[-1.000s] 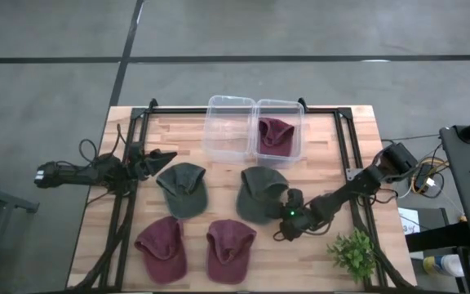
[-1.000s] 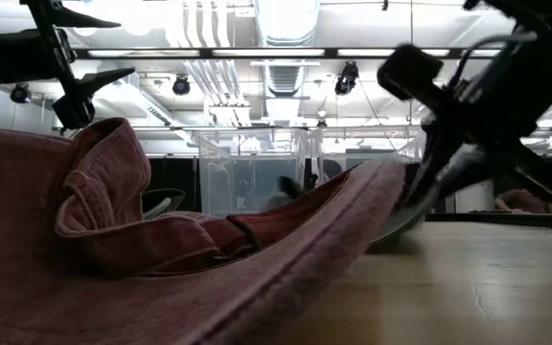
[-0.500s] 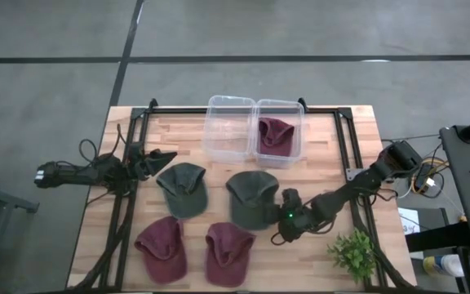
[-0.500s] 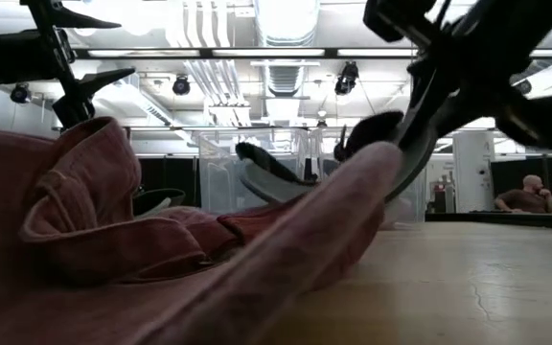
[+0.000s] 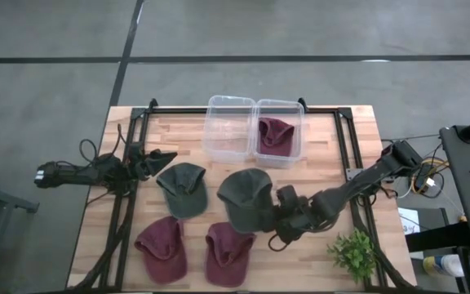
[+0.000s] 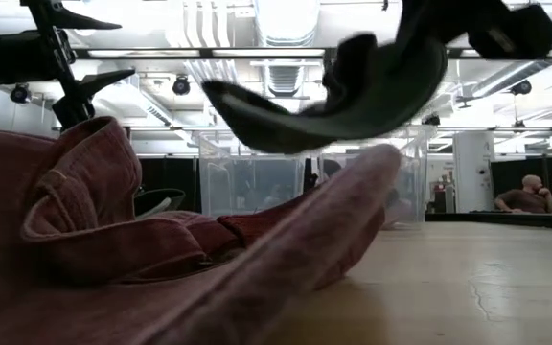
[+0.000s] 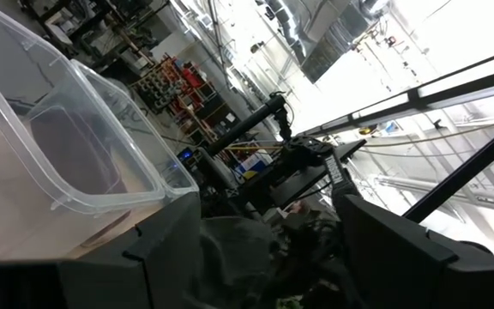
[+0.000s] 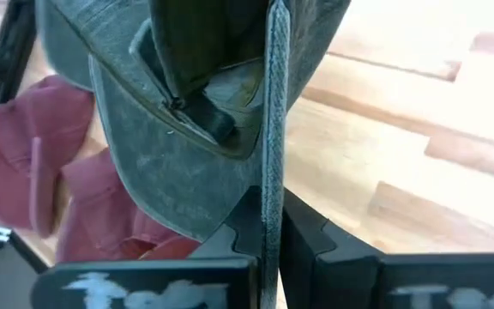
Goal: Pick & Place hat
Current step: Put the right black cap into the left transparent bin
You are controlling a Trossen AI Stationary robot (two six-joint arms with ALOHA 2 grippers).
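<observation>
Held up by my right gripper (image 5: 277, 209), a dark green cap (image 5: 246, 200) hangs in the air, high in the low view (image 6: 338, 88) above the nearest maroon cap (image 6: 161, 249). A second green cap (image 5: 183, 188) and two maroon caps (image 5: 161, 247) (image 5: 228, 251) lie flat on the table. Another maroon cap (image 5: 275, 135) lies in the right clear bin (image 5: 288, 106). My left gripper (image 5: 163, 155) waits open by the table's left side, just left of the second green cap. My right gripper pinches the green cap by its rim (image 8: 270, 163) between the two fingers, on the cap's right side. The fingers come steeply down from the table's right. The cap is lifted clear of the table and stands out to the left of the fingers.
The left clear bin (image 5: 229, 126) stands empty beside the right one at the far edge. A small green plant (image 5: 352, 254) sits at the near right corner. Black frame rails (image 5: 126, 196) run along both sides of the table. A person sits far off in the room (image 6: 523, 196).
My right gripper has risen and moved toward the table's left, carrying the green cap with it. The cap lay on the table a second ago and is now lifted clear, hanging above the maroon cap.
</observation>
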